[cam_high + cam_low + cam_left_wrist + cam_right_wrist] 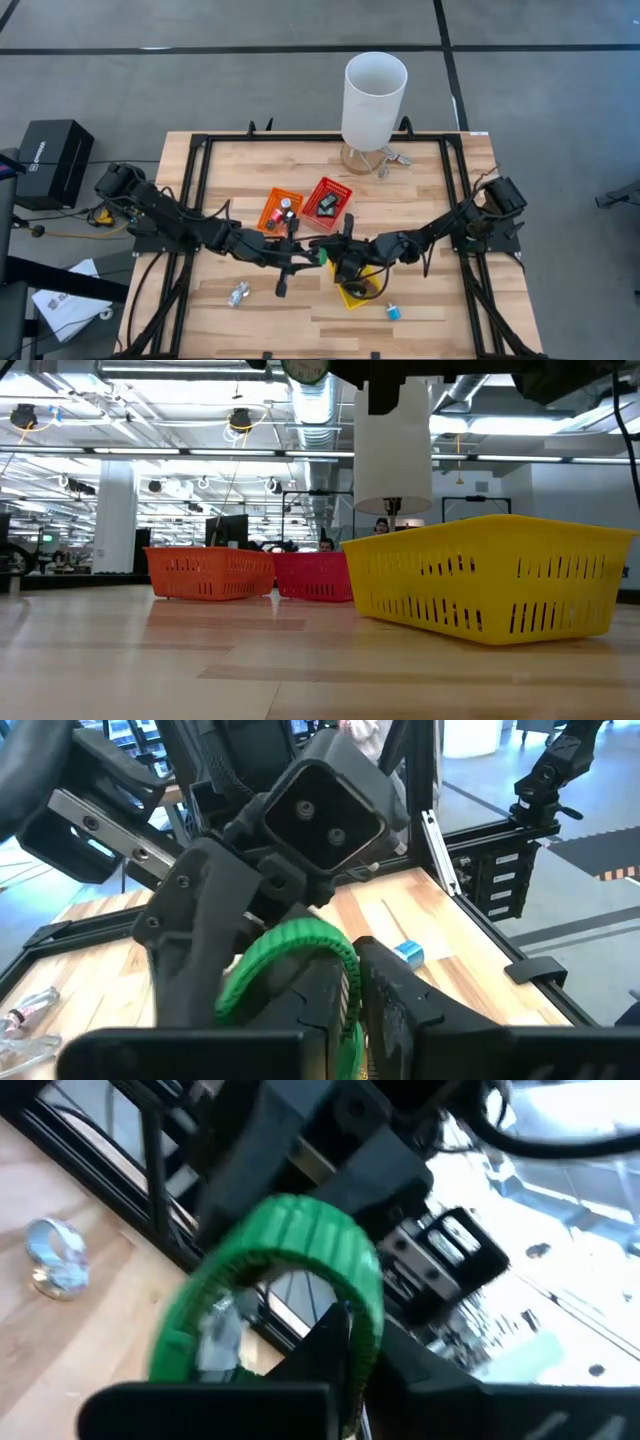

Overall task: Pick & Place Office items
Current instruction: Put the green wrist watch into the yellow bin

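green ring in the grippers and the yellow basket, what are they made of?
Ribbed green ring: looks like matte plastic or rubbery tape roll; ridged outer face, no shine. Can't settle which. Yellow slotted basket: likely moulded plastic; uniform colour, slightly glossy, regular slots.

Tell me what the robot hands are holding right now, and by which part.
Both hands pinch the same green ring by its band: the left hand on one side, the right hand on another, mid-air between them.
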Controlling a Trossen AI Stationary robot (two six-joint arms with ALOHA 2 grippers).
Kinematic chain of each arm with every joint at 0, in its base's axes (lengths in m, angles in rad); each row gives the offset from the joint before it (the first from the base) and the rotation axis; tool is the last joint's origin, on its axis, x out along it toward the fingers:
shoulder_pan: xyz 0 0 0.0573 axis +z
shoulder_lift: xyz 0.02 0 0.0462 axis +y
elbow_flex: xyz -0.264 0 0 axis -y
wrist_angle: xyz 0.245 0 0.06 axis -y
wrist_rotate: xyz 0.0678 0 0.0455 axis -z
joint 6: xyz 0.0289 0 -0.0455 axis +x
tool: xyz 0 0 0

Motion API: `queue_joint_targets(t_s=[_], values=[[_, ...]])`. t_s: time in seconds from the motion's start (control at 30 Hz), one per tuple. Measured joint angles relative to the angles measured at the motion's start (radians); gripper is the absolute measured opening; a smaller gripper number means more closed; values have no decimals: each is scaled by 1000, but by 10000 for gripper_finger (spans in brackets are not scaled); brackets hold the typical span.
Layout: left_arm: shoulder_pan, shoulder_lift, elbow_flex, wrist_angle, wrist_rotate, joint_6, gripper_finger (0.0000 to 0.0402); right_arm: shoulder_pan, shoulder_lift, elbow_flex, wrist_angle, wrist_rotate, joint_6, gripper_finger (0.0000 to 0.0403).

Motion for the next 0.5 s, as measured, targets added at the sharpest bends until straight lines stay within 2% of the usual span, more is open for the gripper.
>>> queue_joint_targets(t_s=[0.2, 0.4, 0.5], values=[[-1, 0, -1, 0, 0, -5, 72, 3, 0, 0, 0, 62, 0, 9], [-3, 0, -23, 0, -14, -45, 114, 40, 0, 0, -1, 214, -55, 5], [-3, 0, -23, 0, -47, -45, 131, 71, 0, 0, -2, 243, -70, 7]])
